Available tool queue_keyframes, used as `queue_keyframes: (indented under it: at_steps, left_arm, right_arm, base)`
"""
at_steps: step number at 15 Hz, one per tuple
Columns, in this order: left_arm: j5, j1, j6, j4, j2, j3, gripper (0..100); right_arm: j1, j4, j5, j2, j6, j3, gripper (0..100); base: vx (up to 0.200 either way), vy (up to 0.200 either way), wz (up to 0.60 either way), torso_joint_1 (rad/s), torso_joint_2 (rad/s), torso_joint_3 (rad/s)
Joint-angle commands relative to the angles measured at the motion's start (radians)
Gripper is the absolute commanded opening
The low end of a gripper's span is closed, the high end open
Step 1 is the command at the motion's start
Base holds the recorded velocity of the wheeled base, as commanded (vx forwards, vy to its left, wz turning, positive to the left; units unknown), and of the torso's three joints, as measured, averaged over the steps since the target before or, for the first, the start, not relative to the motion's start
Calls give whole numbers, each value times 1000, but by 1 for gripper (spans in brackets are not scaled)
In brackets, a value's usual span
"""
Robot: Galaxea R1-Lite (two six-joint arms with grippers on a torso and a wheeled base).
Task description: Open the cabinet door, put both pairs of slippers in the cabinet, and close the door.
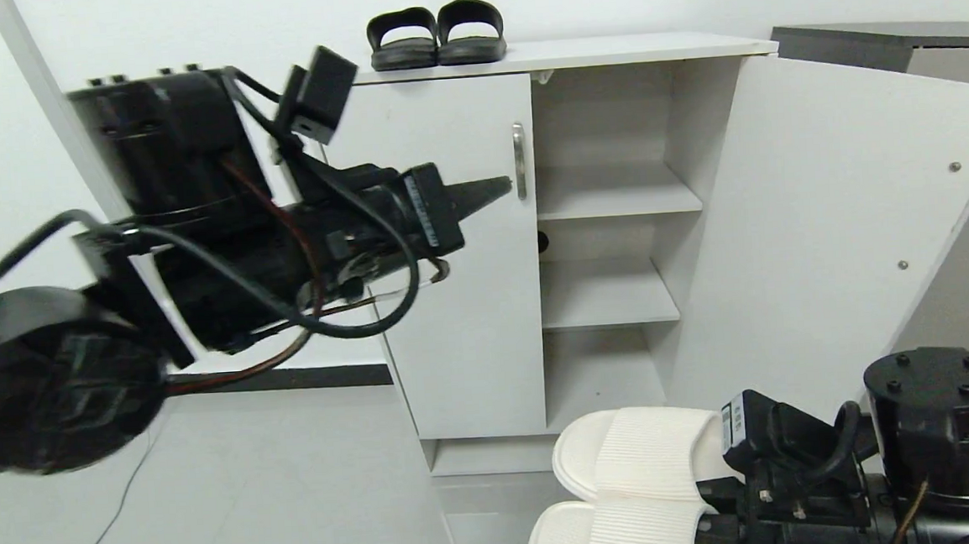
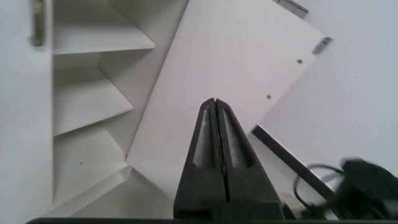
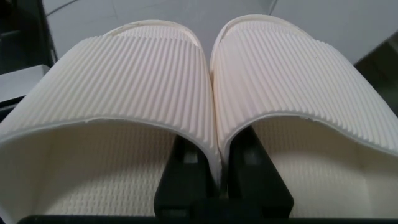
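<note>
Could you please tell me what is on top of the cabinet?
A pair of black slippers, side by side. The left arm covers the left end of the cabinet top.

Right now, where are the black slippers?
In the head view, the black slippers sit side by side on the cabinet top, above its closed left door.

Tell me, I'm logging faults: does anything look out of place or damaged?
The black slippers sit on top of the cabinet, not inside it; the white slippers are clamped in the right gripper. No damage shows.
</note>
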Motion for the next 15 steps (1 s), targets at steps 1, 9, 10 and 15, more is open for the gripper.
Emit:
queue_keyframes:
  at_steps: [1,9,10,15]
  left_arm:
    - [-1,43,-1,20,-349,258,0]
    - [231,247,104,856,-1229,427,0]
    - [234,290,118,915,-1294,444,0]
    - [273,565,279,974,-1556,677,0]
  right_arm:
    - [-17,0,1,14,1,-10,0]
    - [-45,-2,-3,21,3,-30,0]
    - [-53,0,-3,23,3,-31,0]
    - [-85,-2,-3,43,6,-50,0]
  base:
    - [0,0,0,0,0,0]
    - [0,0,0,0,0,0]
    - [0,0,0,0,0,0]
    - [0,0,0,0,0,0]
